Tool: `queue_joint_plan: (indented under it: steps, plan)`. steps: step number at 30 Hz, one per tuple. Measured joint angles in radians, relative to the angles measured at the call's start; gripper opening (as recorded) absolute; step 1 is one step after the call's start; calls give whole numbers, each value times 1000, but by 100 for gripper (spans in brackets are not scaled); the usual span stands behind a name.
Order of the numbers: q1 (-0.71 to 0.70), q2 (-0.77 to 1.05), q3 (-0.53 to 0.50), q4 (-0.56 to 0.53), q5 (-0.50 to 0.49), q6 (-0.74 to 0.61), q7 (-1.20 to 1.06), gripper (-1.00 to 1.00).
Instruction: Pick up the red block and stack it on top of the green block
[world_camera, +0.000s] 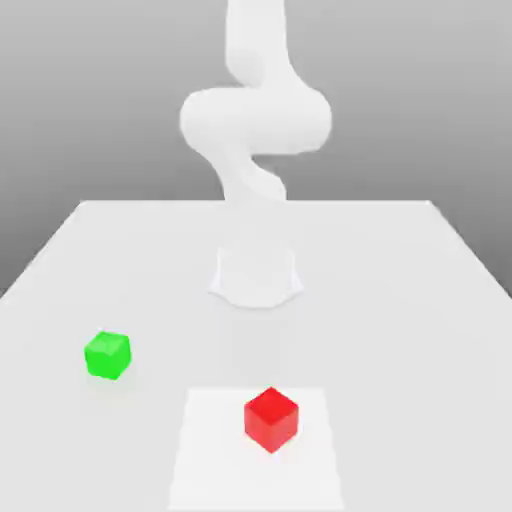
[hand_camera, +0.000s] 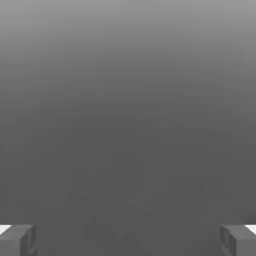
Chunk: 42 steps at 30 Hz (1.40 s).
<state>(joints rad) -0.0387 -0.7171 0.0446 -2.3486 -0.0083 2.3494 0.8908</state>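
Red and green both sit untouched on the pale table (world_camera: 420, 300), so by the look of things nothing of the task is done yet. The red block (world_camera: 271, 419) rests on a slightly lighter square patch (world_camera: 210, 450) near the front edge of the exterior view, turned so a corner faces the camera. The green block (world_camera: 107, 354) lies well apart from it, toward the exterior view's left and a little farther back, also flat on the table.

The white Panda arm (world_camera: 255, 120) rises behind both cubes from its round base (world_camera: 256, 278), curling up high — nowhere near either block. In the hand view the gripper (hand_camera: 128, 240) shows its two grey fingertips (hand_camera: 17, 240) set far apart at opposite edges, so it stands wide and holds nothing; between them is plain grey background, with no cube in sight.

Everything remains, as I judge it: bring the arm down over the red block, close on it, lift, carry it across to the green block, and set it squarely on top — the last step likely the fussiest, since the cubes are about the same size.
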Motion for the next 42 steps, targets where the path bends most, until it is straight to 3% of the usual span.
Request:
queue_joint_plan:
  steps: [8,15,20,27,28,35,42]
  plan:
    - [-120,309,136,-171,-39,178,337,0]
    - [-171,565,194,-315,-59,327,609,0]
    - [-161,736,203,-404,-23,437,747,0]
    - [-88,958,92,-381,-167,618,870,0]
    - [-78,974,80,-379,-178,631,879,-100]
    - [-82,971,84,-379,-179,630,880,-100]
    - [-121,769,162,-410,-24,464,766,-100]
